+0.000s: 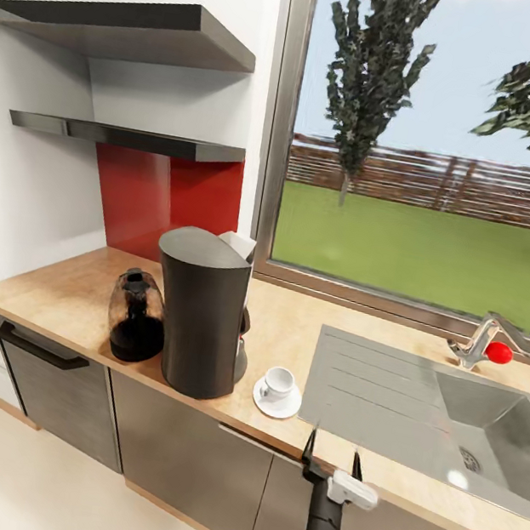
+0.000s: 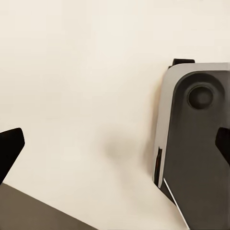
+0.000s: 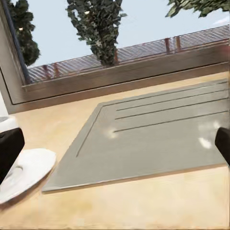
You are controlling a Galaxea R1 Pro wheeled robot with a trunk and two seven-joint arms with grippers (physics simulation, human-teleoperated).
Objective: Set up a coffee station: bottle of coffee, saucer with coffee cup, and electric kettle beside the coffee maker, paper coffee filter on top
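The coffee cup (image 1: 280, 381) sits on its saucer (image 1: 276, 400) on the countertop (image 1: 79, 294), just beside the coffee maker (image 1: 202, 315) at the maker's 3 o'clock, with the bottle of coffee (image 1: 136, 316) touching the maker's other side at 9 o'clock. The right gripper (image 1: 333, 463) hangs off the counter's front edge with its fingers spread and nothing between them, the saucer lying near it at about 10 o'clock. The left gripper (image 2: 115, 141) is also spread wide, above pale floor (image 2: 86, 72).
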